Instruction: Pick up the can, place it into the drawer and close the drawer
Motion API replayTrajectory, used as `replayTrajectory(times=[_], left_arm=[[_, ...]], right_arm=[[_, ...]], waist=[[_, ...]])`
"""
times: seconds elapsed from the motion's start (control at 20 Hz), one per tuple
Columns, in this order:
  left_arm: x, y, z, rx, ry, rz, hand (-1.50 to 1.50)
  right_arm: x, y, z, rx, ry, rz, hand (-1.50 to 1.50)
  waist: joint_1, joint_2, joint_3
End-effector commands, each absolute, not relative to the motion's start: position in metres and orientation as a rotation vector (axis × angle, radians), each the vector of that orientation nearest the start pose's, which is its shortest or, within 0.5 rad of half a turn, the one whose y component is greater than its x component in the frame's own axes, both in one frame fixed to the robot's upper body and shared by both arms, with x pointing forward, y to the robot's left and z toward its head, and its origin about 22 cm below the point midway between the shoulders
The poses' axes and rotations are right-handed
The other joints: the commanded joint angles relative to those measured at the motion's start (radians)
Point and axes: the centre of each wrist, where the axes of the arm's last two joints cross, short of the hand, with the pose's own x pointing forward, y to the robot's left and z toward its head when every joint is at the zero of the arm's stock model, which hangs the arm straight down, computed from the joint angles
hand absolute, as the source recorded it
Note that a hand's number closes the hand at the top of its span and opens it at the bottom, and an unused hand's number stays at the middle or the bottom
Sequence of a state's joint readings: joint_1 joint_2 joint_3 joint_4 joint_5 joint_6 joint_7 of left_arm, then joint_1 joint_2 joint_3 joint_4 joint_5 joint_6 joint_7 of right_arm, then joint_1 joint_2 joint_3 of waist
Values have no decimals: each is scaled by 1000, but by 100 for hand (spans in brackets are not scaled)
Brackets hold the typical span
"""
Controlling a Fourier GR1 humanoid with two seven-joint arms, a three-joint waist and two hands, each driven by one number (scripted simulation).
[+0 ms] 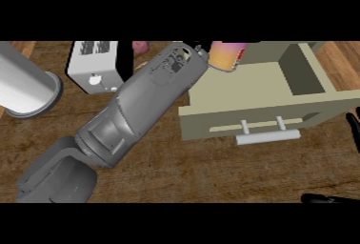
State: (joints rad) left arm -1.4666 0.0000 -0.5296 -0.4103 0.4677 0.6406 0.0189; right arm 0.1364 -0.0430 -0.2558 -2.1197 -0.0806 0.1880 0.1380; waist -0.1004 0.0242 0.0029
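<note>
Near right corner: black bit of R hand (325, 198) showed at the edge, another black sliver at right edge mid-height; fingers' state couldn't be told. L forearm (134, 114) ran from near left diagonally up to far center, over the wood counter (211, 171). Drawer (267, 95) was open at right, beige, handle (268, 137) on its near front. Can (228, 55), pink/yellow, was at the drawer's far left corner, above the inside, top cut off by frame. L hand (190, 47) mostly hidden at forearm's tip, just beside can; grip couldn't be told. Far left: white toaster (95, 66), grey cylinder (26, 88) w/ rim. Pink obj (141, 46) far, right of toaster, unclear what.
</note>
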Motion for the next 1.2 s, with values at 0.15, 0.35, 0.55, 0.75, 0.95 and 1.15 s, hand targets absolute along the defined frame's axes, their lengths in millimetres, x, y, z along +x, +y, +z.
replayTrajectory(times=[0.15,0.35,0.55,0.75,0.95,1.15], left_arm=[[431,-9,179,283,-1798,-309,150],[430,-7,170,327,-1785,-277,-150],[428,-9,169,343,-1772,-249,-150],[428,-9,168,349,-1776,-209,-150],[428,-3,154,355,-1785,-193,-150],[425,1,143,308,-1748,-139,-150]], right_arm=[[183,-289,105,-149,-1868,17,-150],[183,-287,115,-142,-1882,48,-150],[183,-292,120,-127,-1878,75,-150],[182,-288,114,-114,-1889,36,-150],[182,-289,121,-136,-1896,70,-150],[174,-294,134,-284,-1948,172,-150]], waist=[[-7,5,0],[-25,8,0],[-38,9,0],[-34,8,0],[-29,9,-1],[-28,6,-2]])
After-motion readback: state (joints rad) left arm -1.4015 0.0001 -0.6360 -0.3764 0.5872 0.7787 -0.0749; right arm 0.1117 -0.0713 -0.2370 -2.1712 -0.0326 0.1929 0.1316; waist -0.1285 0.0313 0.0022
